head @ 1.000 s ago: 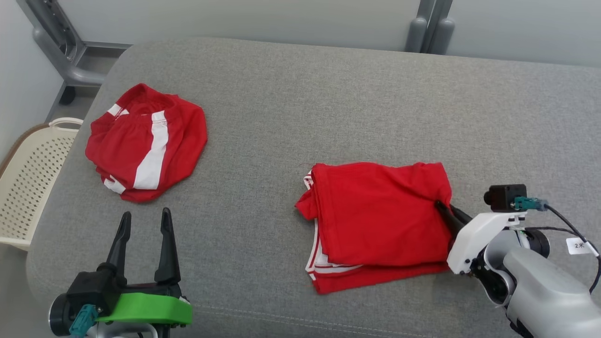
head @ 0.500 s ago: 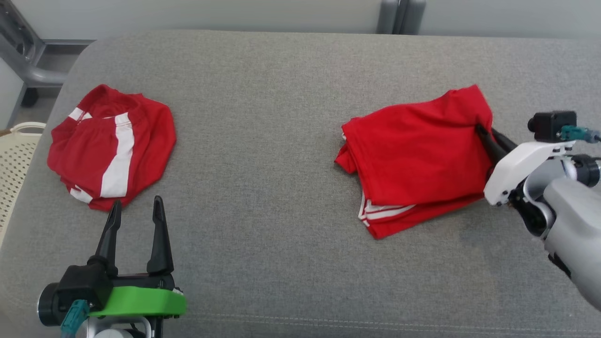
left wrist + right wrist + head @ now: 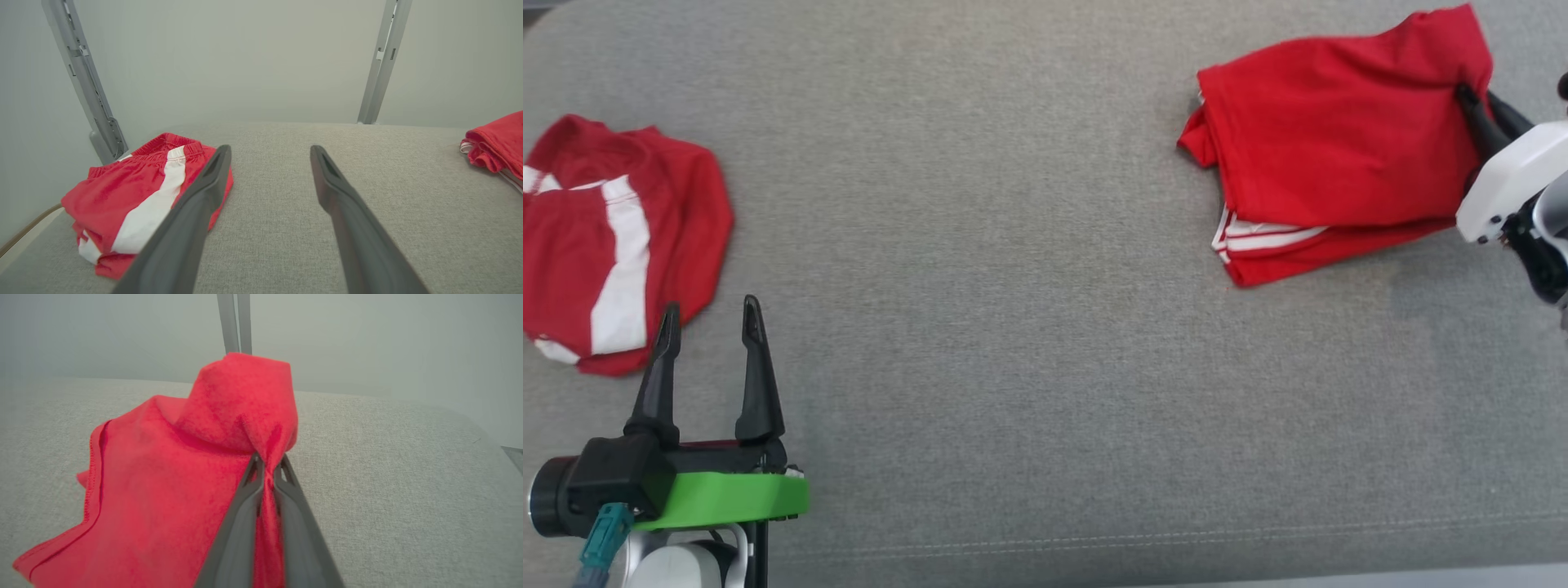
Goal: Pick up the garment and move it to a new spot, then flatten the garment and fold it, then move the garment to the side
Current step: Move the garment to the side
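Observation:
The garment [image 3: 1339, 147] is a folded red piece with white stripes at its lower edge, lying at the upper right of the head view. My right gripper [image 3: 1470, 94] is shut on its right-hand edge. The right wrist view shows the red cloth [image 3: 196, 465] bunched up and pinched between the closed fingers of the right gripper [image 3: 267, 465]. At the lower left my left gripper [image 3: 711, 314] stands open and holds nothing. In the left wrist view the left gripper [image 3: 269, 151] points along the cushion, and the garment [image 3: 498, 143] shows at the right edge.
Everything lies on a grey upholstered cushion [image 3: 1013, 286] with a seam near its front edge. Red shorts with white stripes [image 3: 613, 245] lie crumpled at the left, just beyond my left fingers [image 3: 143, 200]. Grey metal posts [image 3: 384, 61] stand against the wall behind.
The head camera has shifted, so the whole picture moved. Measured against the shorts, my right gripper has dragged the folded garment to the right and farther back. The left gripper stays open.

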Motion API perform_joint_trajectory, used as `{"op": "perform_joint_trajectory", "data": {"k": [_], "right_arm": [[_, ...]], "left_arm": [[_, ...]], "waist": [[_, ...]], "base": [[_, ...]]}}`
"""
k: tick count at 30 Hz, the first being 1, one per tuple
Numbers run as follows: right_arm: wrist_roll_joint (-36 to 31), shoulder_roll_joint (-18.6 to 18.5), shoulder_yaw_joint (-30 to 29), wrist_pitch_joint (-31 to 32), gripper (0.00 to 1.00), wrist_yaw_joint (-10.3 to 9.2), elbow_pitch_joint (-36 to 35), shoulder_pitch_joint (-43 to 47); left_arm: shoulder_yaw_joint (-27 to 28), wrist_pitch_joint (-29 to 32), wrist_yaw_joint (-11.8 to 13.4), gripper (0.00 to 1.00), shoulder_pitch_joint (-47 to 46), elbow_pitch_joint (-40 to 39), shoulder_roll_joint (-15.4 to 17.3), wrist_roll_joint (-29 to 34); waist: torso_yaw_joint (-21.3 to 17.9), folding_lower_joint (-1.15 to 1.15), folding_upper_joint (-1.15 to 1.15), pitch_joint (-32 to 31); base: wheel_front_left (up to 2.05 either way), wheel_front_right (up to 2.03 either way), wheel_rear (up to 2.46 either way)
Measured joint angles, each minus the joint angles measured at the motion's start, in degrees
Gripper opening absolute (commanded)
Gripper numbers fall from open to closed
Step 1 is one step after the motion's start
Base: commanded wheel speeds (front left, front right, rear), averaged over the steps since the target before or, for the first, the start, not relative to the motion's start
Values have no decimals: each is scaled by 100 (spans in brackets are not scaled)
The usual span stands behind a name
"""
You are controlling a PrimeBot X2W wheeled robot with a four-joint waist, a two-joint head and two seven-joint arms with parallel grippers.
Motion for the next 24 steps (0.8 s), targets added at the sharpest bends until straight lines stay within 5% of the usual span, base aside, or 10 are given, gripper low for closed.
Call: {"op": "perform_joint_trajectory", "data": {"k": [24], "right_arm": [[-185, -622, 368, -53, 0, 2, 928, -1566]], "left_arm": [[375, 0, -101, 100, -109, -697, 278, 210]], "waist": [[-702, 1, 0, 1189]], "base": [[0, 0, 0]]}}
